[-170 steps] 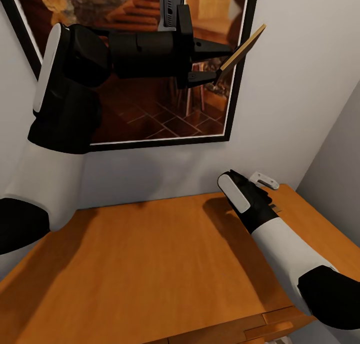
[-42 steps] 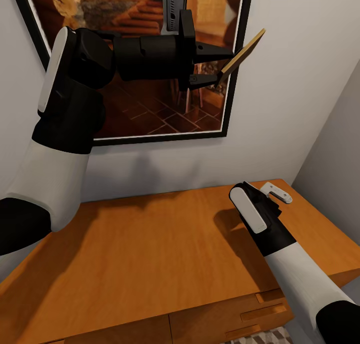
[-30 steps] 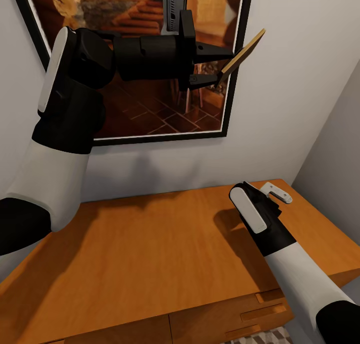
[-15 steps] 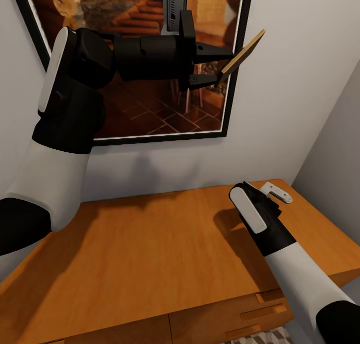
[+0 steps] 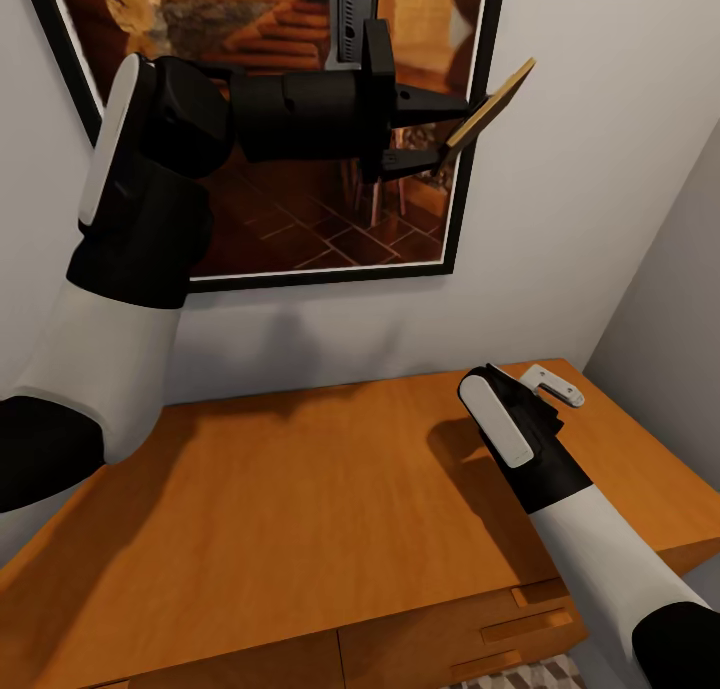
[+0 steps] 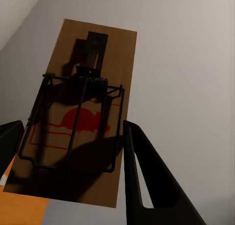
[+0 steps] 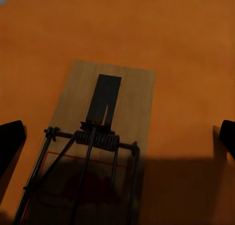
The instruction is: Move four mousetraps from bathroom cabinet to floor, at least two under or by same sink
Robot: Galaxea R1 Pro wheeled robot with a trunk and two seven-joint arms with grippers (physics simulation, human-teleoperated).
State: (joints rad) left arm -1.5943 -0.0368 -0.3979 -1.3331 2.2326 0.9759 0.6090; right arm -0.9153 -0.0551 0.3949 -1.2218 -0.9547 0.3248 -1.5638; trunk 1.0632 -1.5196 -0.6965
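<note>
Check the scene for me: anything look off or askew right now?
Nothing is damaged. The left gripper holds one mousetrap high and tilted, in front of the framed picture. A second mousetrap lies flat on the cabinet between the right gripper's open fingers.

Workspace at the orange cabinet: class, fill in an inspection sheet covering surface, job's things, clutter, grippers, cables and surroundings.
Surface: cabinet, flat orange-brown top, drawer fronts at its front edge.
Job's things: one mousetrap held up by the wall; a second mousetrap lying flat on the cabinet top.
Clutter: small white object near the cabinet's far right corner.
Grippers: left gripper shut on the raised mousetrap; right gripper open, fingertips either side of the lying trap.
Cables: nothing seen.
Surroundings: framed picture on a pale wall; patterned floor at the cabinet's foot.
</note>
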